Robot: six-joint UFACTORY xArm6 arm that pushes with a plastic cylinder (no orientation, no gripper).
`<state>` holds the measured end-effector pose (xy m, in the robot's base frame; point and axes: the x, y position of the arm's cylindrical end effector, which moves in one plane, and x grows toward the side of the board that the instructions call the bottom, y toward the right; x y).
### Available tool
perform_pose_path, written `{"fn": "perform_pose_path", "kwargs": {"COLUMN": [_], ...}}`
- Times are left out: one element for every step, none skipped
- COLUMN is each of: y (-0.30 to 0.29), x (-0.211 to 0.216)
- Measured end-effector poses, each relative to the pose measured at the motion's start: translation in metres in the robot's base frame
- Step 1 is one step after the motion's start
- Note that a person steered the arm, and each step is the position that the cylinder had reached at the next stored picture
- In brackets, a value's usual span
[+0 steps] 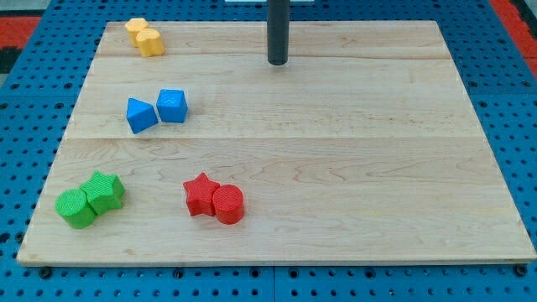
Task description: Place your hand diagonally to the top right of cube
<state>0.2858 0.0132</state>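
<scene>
A blue cube [172, 105] sits on the wooden board at the view's upper left, touching a blue wedge-like block [140, 115] on its left. My tip [278, 62] is the lower end of a dark rod near the view's top centre. It stands well to the right of and above the blue cube, apart from every block.
Two yellow blocks [145, 37] lie touching at the view's top left corner. A green cylinder [75, 208] and a green star-like block [104, 191] touch at the lower left. A red star [200, 194] and a red cylinder [227, 204] touch at the lower centre. The board edge [277, 262] runs along the bottom.
</scene>
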Motion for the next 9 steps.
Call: {"fn": "perform_pose_path", "kwargs": {"y": [0.004,0.009,0.013,0.016,0.018,0.006,0.007,0.008,0.010], "x": [0.000,0.000,0.000,0.000,0.000,-0.012,-0.014,-0.014,-0.014]}}
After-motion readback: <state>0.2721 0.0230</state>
